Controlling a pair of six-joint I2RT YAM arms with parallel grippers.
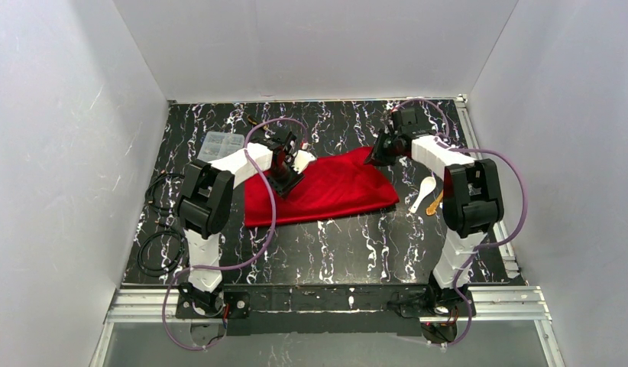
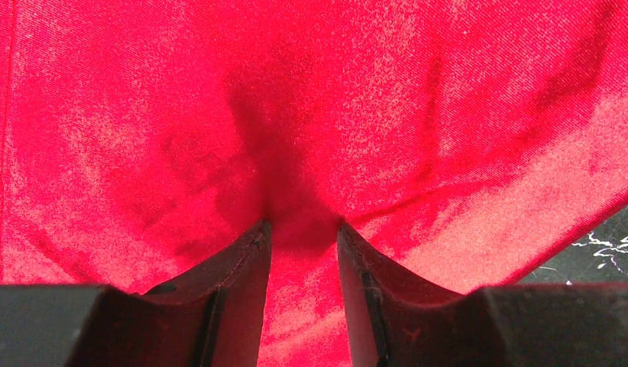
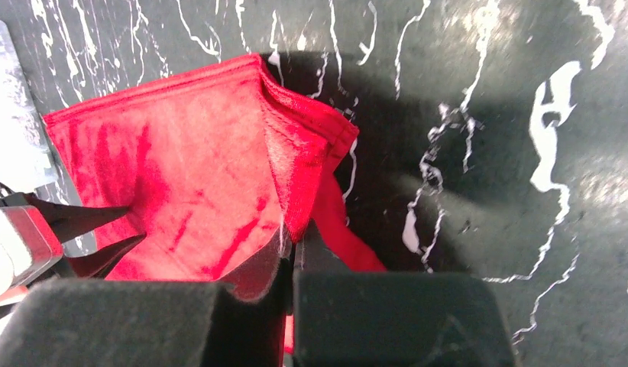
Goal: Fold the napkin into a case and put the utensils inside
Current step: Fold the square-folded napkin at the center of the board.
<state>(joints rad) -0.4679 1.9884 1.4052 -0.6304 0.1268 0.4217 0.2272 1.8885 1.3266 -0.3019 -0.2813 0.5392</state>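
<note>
Napkin (image 1: 326, 191) first, from the top camera: the red cloth lies folded across the middle of the black, white-veined counter (image 1: 334, 252), a long shape with its far right corner drawn up to a point. The left hand (image 1: 284, 177) is down on the cloth's left part. The right hand (image 1: 383, 153) is at the far right corner. Just right of the cloth, apart from it, lie the white spoon (image 1: 424, 191) and, beside it, the yellow-gold utensil (image 1: 435, 202), both close to the right arm. A clear plastic box (image 1: 221, 145) sits at the far left, and black cables (image 1: 160, 229) lie looped at the counter's left edge.

From the left wrist, red cloth fills almost the whole view. The left hand's fingers (image 2: 242, 267) stand partly apart, their tips pressed into the cloth. Dark creases run together at the gap between them. I cannot tell whether they pinch a pucker of cloth or only press on it.

From the right wrist, the right hand's two fingers are closed together on the edge of the napkin, with red cloth caught between them. The gripped corner stands up off the counter, and a strip of it hangs beside the fingers. The left hand's dark fingertips show at the left edge, on the cloth.
</note>
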